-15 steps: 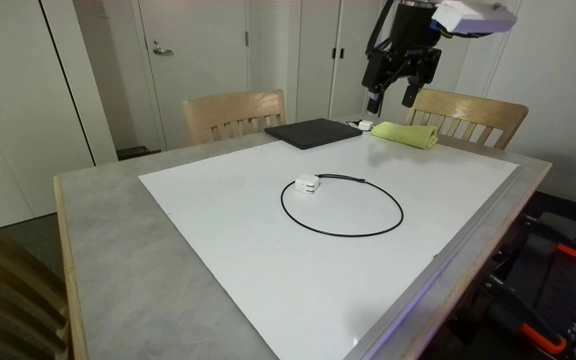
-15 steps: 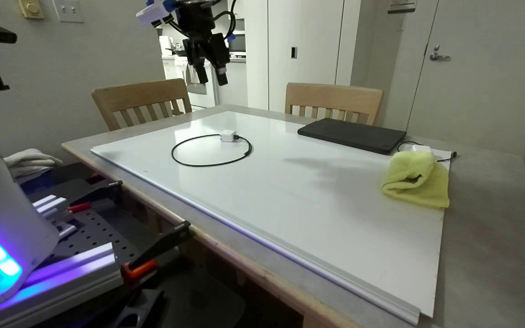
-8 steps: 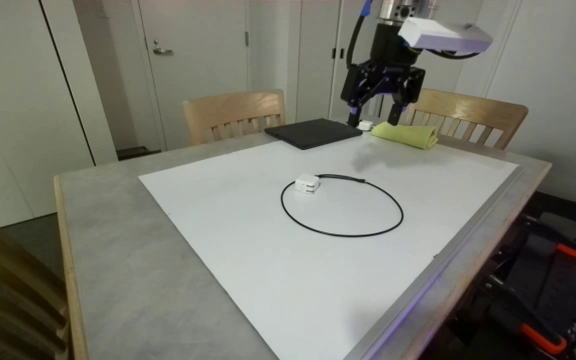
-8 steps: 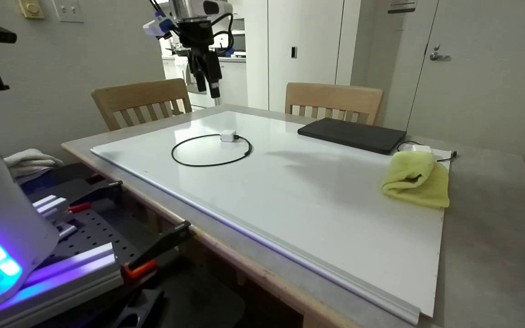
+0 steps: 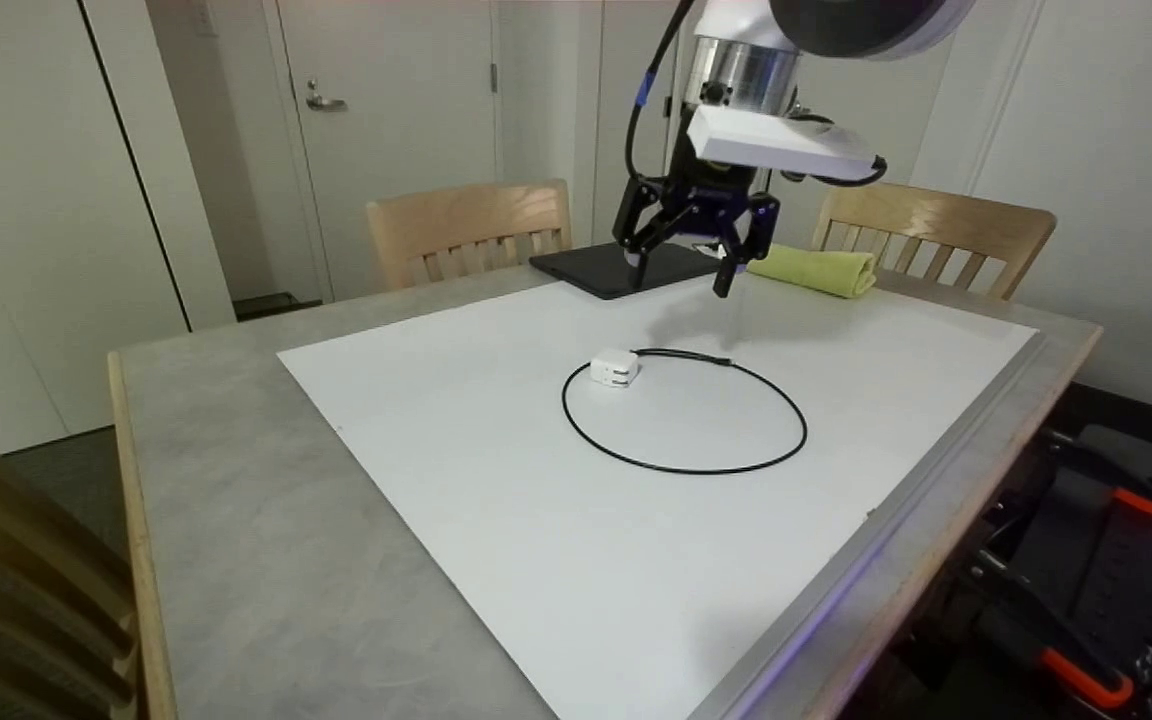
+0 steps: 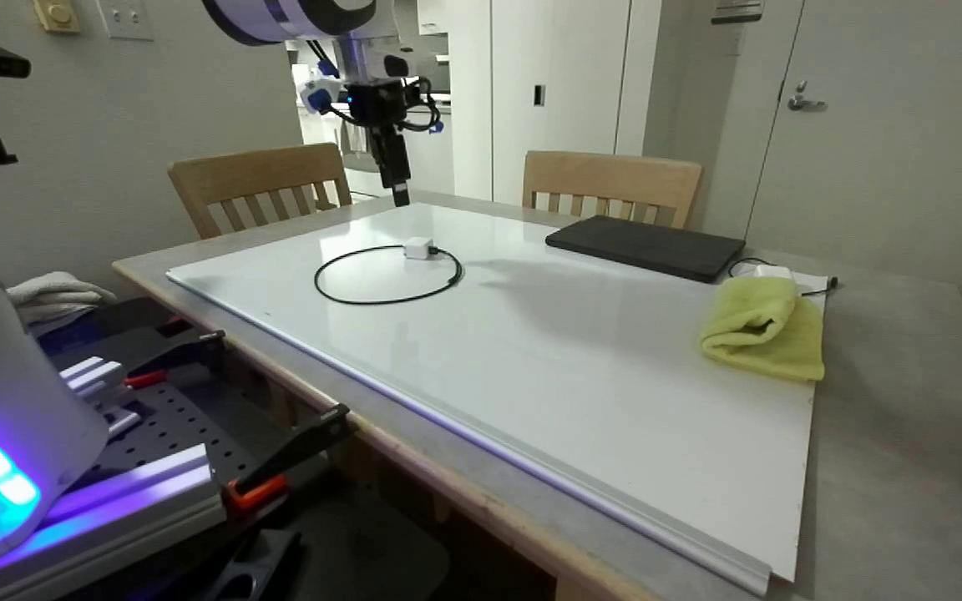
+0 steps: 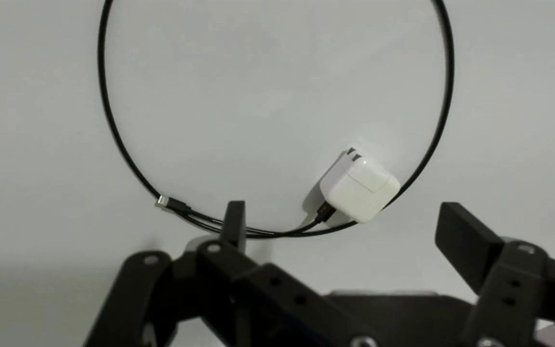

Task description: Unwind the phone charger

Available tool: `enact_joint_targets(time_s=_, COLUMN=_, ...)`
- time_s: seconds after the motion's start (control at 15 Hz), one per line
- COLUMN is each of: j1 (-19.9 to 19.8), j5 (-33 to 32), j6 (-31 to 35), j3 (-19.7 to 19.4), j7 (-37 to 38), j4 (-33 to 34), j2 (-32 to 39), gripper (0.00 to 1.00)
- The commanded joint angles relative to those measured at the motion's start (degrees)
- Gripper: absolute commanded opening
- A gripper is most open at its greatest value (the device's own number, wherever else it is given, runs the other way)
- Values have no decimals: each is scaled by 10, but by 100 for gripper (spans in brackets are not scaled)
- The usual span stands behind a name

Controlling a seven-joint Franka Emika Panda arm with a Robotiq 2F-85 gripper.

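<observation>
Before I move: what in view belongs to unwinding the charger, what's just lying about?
Job:
gripper, open
black cable, looped
white plug block on one end

Lying about:
flat black pad
yellow-green cloth
second white block, partly behind the cloth in an exterior view

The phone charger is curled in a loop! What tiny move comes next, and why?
Maybe lower the gripper toward the white plug. The jaws hang wide open above the white board, holding nothing, and the wrist view shows the plug just past the gap. The cable lies looped, so gripping the plug might help unwind it.
</observation>
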Motion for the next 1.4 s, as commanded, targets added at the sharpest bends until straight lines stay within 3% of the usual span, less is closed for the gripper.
enact_joint_targets(time_s=0.0, j1=41, j5=-63, j6=5, j3=-46, j7=115, j4=37, j2=43, gripper=100)
enact_joint_targets(time_s=0.6, j1=111, j5=-108, j6=10, j3=-90, j7=301, j4=59, j2=91, gripper=100)
enact_joint_targets(time_s=1.33, j1=95, j5=-61, j6=5, j3=-66, j7=273, j4=54, j2=86, gripper=100)
